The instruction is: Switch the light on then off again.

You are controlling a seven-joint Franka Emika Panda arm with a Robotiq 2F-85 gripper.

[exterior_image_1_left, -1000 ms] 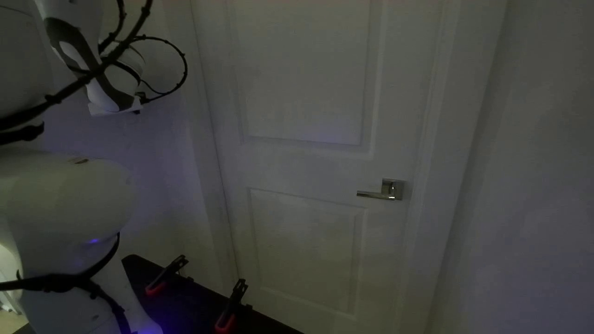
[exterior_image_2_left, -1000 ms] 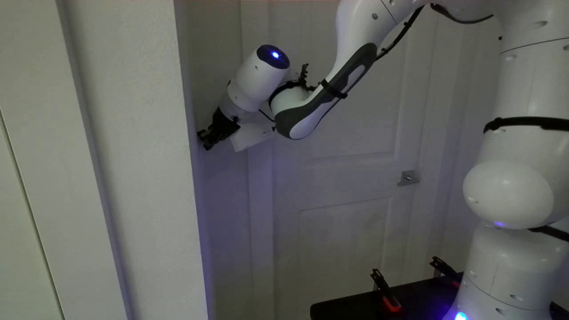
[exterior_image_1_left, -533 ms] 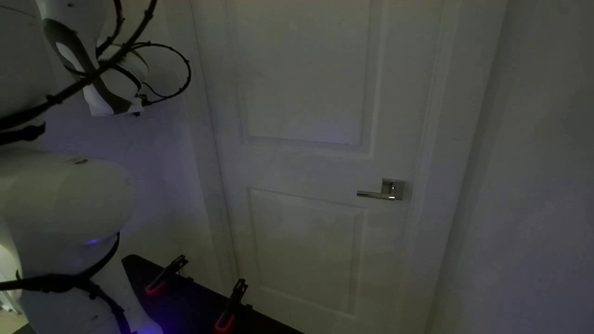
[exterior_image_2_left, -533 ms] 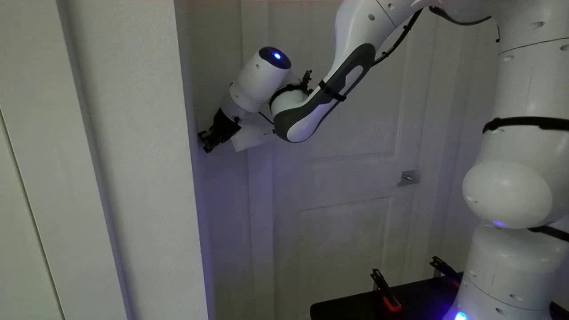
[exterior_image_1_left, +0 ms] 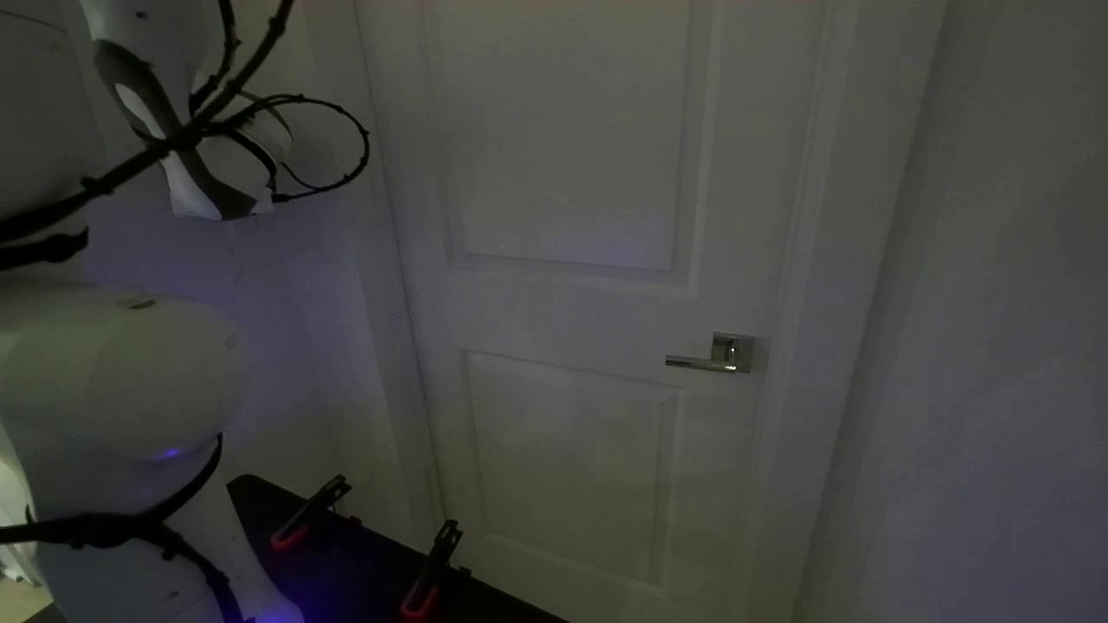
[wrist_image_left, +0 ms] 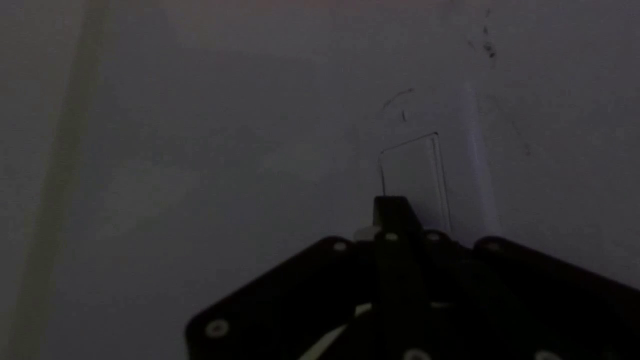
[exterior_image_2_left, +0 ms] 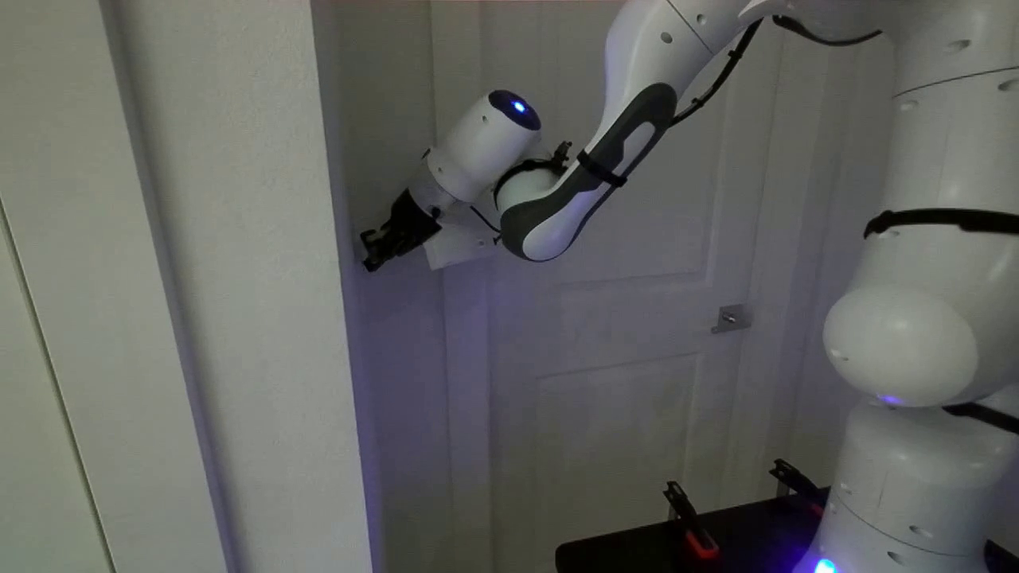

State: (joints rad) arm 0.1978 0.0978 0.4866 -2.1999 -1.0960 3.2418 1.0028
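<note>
In the dim wrist view the jaws stand together, and their black fingertips (wrist_image_left: 393, 212) hide the lower part of the light switch (wrist_image_left: 414, 172), a pale rectangle outlined by thin dark lines on the wall (wrist_image_left: 225, 140) straight ahead of them; whether they touch it cannot be told. Dark scuffs (wrist_image_left: 489, 49) mark the wall above the switch. In an exterior view the white arm (exterior_image_2_left: 557, 211) is bent, and the jaws, tilted downward, appear just beside the edge of a nearer wall (exterior_image_2_left: 255, 278), while a blue indicator (exterior_image_2_left: 519, 106) glows at the wrist. Both exterior views show a white panelled door (exterior_image_1_left: 563, 320), its silver lever handle (exterior_image_1_left: 727, 359) well apart from the jaws. The base (exterior_image_2_left: 899, 493) of the arm stands at a black counter (exterior_image_2_left: 629, 549), and two clamps (exterior_image_2_left: 691, 519) with red parts sit along its edge; a black cable (exterior_image_1_left: 143, 159) runs along the arm and past its elbow in an exterior view
</note>
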